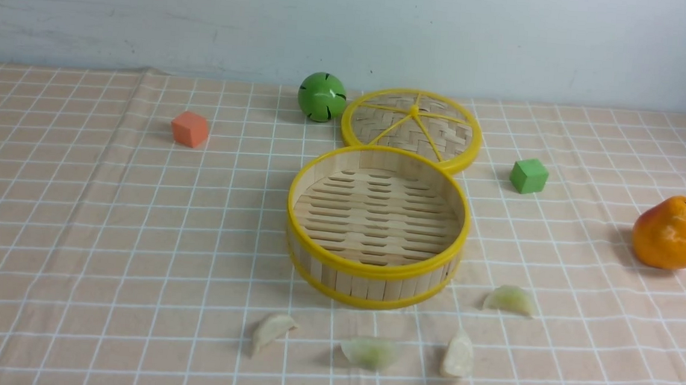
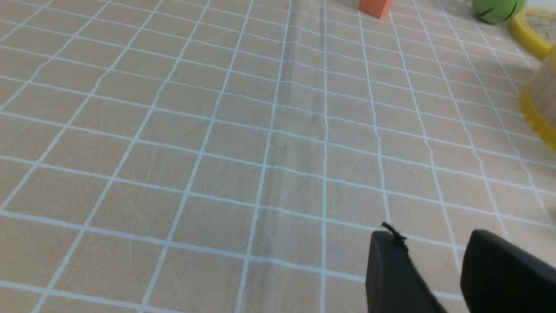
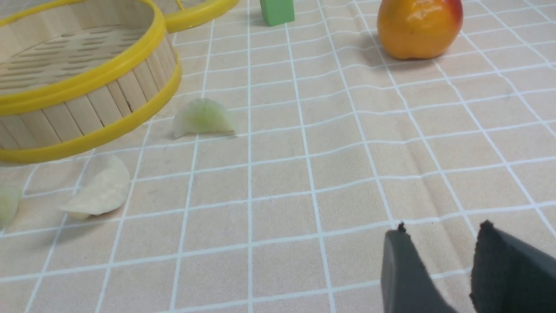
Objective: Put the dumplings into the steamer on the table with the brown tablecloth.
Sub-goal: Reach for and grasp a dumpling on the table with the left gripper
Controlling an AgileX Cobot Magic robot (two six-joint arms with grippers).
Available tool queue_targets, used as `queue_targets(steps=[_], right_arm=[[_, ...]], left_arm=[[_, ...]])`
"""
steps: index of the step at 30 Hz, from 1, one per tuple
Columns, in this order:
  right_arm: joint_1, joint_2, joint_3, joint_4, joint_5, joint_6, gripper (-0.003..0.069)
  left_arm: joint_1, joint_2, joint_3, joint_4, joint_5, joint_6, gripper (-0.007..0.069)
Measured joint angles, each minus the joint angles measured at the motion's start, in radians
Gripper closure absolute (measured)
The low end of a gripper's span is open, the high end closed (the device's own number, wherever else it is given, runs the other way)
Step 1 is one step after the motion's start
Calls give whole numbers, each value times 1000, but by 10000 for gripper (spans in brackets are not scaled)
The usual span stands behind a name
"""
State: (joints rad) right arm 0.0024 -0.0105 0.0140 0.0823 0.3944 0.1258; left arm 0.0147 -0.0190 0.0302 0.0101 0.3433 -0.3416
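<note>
Left pincer [image 2: 438, 261] parted partway, empty, above bare peach-brown tablecloth with thin white grid lines [image 2: 217, 152]. Right pincer [image 3: 447, 256] likewise parted partway, nothing between the jaws.

Judged step: the very start, first pickup not yet begun. Round bamboo-slat steamer with yellow rims [image 1: 373, 271] empty at the middle of the cloth-draped table [image 1: 45, 226].

Between steamer and near edge, all loose on the cloth:
- cream-white crescent dumpling [image 1: 272, 329], leftmost
- pale green crescent dumpling [image 1: 369, 351], in the middle
- second cream-white dumpling [image 1: 458, 354], just right of it
- second pale green dumpling [image 1: 510, 299], near the steamer's right wall

Last two ahead of the right pincer, well apart from it; none in the left wrist view.

Next, probably: descend over one dumpling, straddle its narrow width, close gently, lift above the yellow rim.
</note>
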Motion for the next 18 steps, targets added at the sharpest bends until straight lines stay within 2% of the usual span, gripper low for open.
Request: queue_targets(steps=[3, 4, 6, 7, 8, 9, 12, 18], right_arm=[[0, 0, 0, 115, -2, 28, 420], [0, 0, 0, 196, -1, 52, 420], [0, 0, 2, 419, 14, 143, 420], [0, 0, 3, 419, 16, 151, 420], [0, 0, 8, 592, 23, 215, 420], [0, 0, 10, 668, 27, 235, 420], [0, 0, 10, 773, 30, 246, 420], [0, 0, 10, 797, -31, 225, 420]], left_arm=[[0, 0, 0, -135, -36, -114, 386], [0, 0, 0, -200, -47, -164, 386], [0, 0, 0, -418, -73, -315, 386], [0, 0, 0, -436, -74, -340, 386], [0, 0, 0, -563, -84, -416, 386], [0, 0, 0, -607, -84, -444, 386], [0, 0, 0, -657, -85, -476, 386], [0, 0, 0, -716, -94, -486, 386]])
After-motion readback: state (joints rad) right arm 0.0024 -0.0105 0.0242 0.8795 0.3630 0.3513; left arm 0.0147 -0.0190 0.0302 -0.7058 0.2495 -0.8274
